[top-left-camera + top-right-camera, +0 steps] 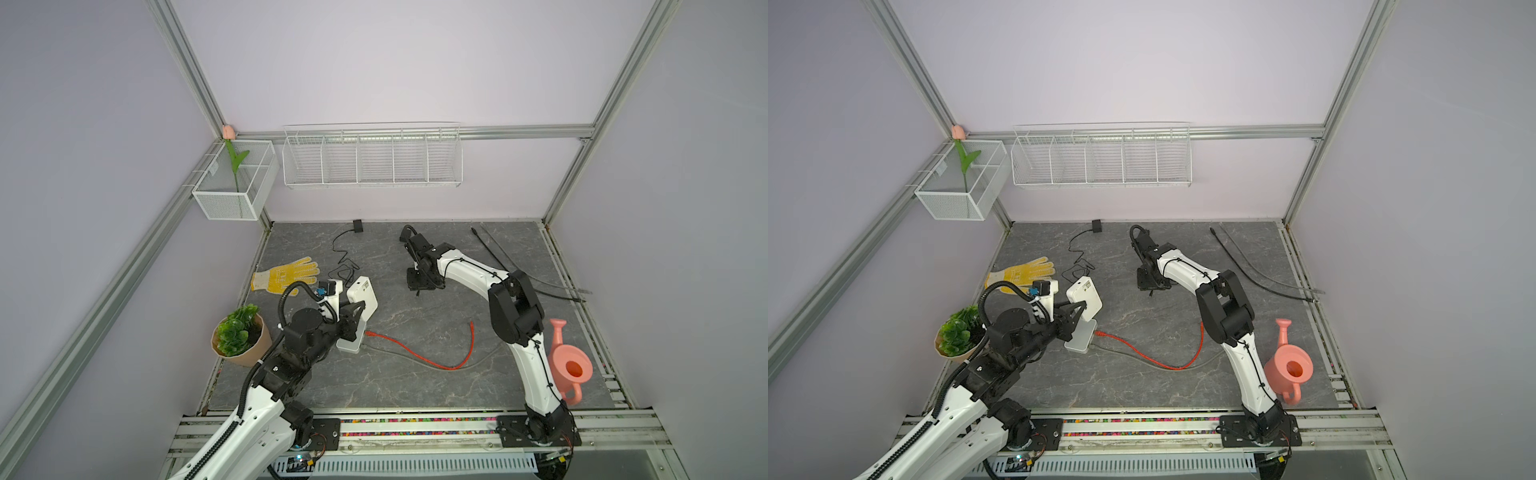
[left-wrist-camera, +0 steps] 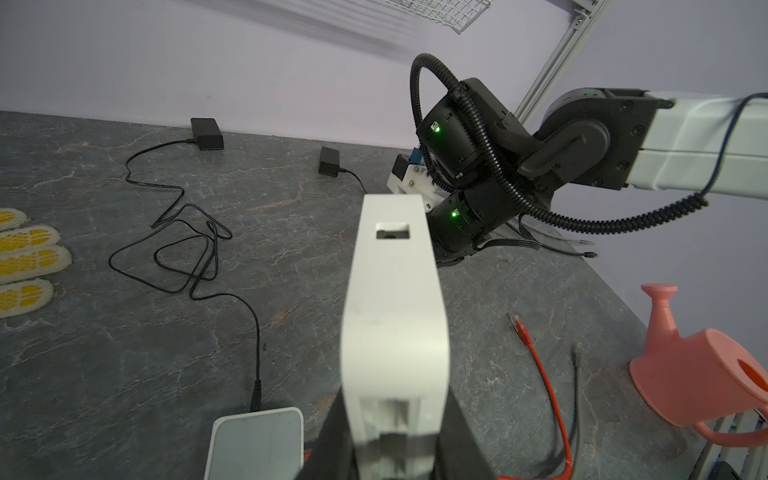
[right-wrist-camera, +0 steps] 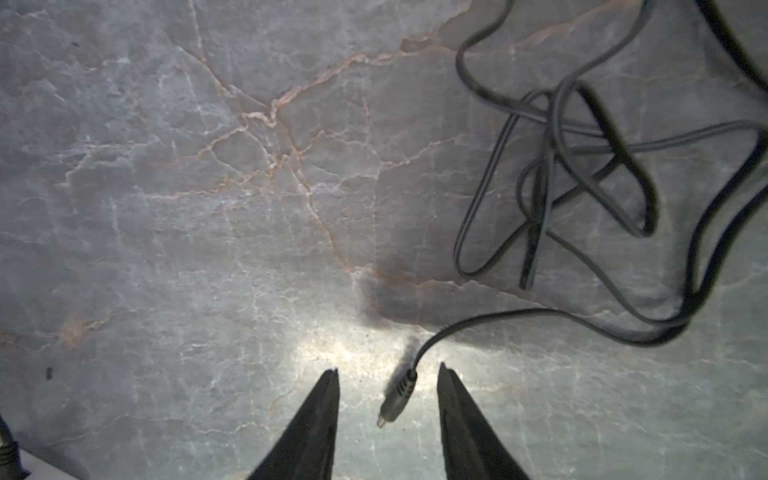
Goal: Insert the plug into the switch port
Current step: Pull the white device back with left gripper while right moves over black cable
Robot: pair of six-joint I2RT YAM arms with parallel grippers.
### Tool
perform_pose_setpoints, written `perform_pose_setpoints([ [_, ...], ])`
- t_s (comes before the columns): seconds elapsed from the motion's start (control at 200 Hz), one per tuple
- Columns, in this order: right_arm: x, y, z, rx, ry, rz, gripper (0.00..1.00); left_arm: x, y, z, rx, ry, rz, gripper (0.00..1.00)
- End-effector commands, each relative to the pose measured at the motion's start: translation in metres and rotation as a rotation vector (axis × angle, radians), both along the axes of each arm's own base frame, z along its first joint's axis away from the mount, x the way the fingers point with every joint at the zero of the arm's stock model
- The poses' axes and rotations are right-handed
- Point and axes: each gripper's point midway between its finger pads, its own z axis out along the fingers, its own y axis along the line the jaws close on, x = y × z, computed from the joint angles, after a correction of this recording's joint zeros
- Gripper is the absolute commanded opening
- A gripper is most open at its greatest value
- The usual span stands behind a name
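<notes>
Closest to the left wrist camera, the left gripper (image 2: 395, 440) has its black fingers (image 2: 461, 432) clamped on opposite sides of the white switch (image 2: 392, 316), the jaws drawn in tight on its body. The switch stands on end, and its small rectangular port (image 2: 392, 231) shows in the upturned narrow edge, near the far end.

Just beside it a second white box (image 2: 255, 444) lies flat on the table (image 2: 104, 353). A black cord (image 2: 257, 332) is plugged into this box, and a red cable (image 2: 546, 382) trails across the table nearby.

The right wrist view shows the right gripper (image 3: 388, 368) pointing down at the table with its jaws partly open. The black barrel plug (image 3: 395, 399) lies between the fingertips with a gap on each side, touched by neither.

In both top views the switch (image 1: 362, 293) (image 1: 1084, 297) sits left of centre, well apart from the right gripper.
</notes>
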Motion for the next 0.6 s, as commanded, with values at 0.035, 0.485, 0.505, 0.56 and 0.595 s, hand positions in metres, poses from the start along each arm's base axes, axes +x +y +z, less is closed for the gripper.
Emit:
perform_pose_setpoints([
  [0.035, -0.003, -0.009, -0.006, -0.064, 0.007, -0.031, 0.41, -0.002, 0.006, 0.008, -0.015, -0.03, 0.021, 0.0],
  [0.485, -0.012, -0.005, -0.022, -0.071, 0.035, -0.025, 0.33, -0.002, 0.005, 0.011, -0.023, -0.035, 0.019, 0.0],
  [0.505, -0.012, -0.005, -0.023, -0.073, 0.037, -0.028, 0.32, -0.002, 0.005, 0.011, -0.022, -0.035, 0.019, 0.0],
  [0.56, -0.013, -0.006, -0.024, -0.078, 0.038, -0.026, 0.33, -0.002, 0.006, 0.01, -0.021, -0.034, 0.021, 0.0],
  [0.595, -0.014, -0.007, -0.025, -0.083, 0.041, -0.026, 0.32, -0.002, 0.006, 0.01, -0.021, -0.033, 0.021, 0.0],
])
